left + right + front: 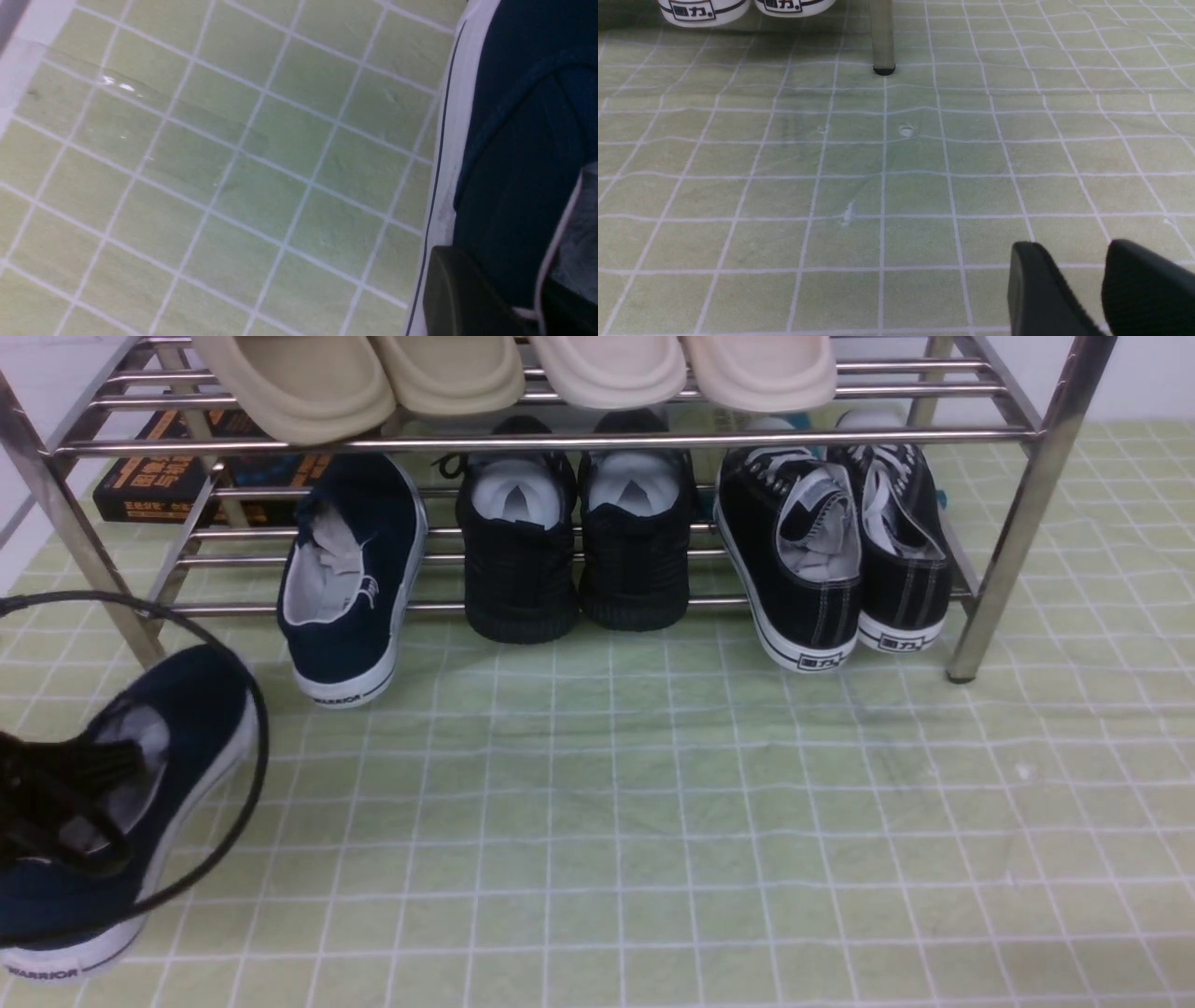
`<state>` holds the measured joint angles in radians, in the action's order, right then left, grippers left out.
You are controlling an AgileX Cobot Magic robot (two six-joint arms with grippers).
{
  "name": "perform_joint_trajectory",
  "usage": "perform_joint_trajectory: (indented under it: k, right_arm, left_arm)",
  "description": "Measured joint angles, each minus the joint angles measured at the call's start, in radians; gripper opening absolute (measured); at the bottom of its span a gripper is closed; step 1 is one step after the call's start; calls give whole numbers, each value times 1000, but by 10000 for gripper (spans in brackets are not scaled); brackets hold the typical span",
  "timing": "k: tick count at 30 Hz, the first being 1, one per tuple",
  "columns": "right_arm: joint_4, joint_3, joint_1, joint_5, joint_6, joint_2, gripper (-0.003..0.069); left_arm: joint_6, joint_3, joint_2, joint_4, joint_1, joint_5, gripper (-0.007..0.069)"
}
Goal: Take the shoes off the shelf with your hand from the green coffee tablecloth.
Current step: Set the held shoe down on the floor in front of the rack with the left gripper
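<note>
left gripper [89,803] clamped on the collar of one navy shoe [187,709] above the green tablecloth [653,803], second navy shoe [359,569] ahead of those jaws on the shelf [560,439] lower tier beside black knit shoes [579,560] and lace-up sneakers [831,560], beige slippers [513,373] on the top tier, right gripper [1083,261] jaws slightly apart, empty

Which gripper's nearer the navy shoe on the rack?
Left. The left gripper, shut on the other navy shoe, is just front-left of the racked shoe. The right gripper, open, faces the rack's right leg, at the opposite end.
</note>
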<state>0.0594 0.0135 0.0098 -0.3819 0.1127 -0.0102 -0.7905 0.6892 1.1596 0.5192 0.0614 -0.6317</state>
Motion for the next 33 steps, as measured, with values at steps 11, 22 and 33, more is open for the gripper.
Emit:
perform_joint_trajectory:
  k: [11, 22, 33]
  right_arm:
    - [0, 0, 0, 0, 0, 0, 237]
    - [0, 0, 0, 0, 0, 0, 237]
    - [0, 0, 0, 0, 0, 0, 237]
  left_arm:
    - [-213, -150, 0, 214, 0, 230, 43]
    - [-231, -161, 38, 235, 0, 246, 83]
    - [-236, -153, 136, 238, 0, 213, 383]
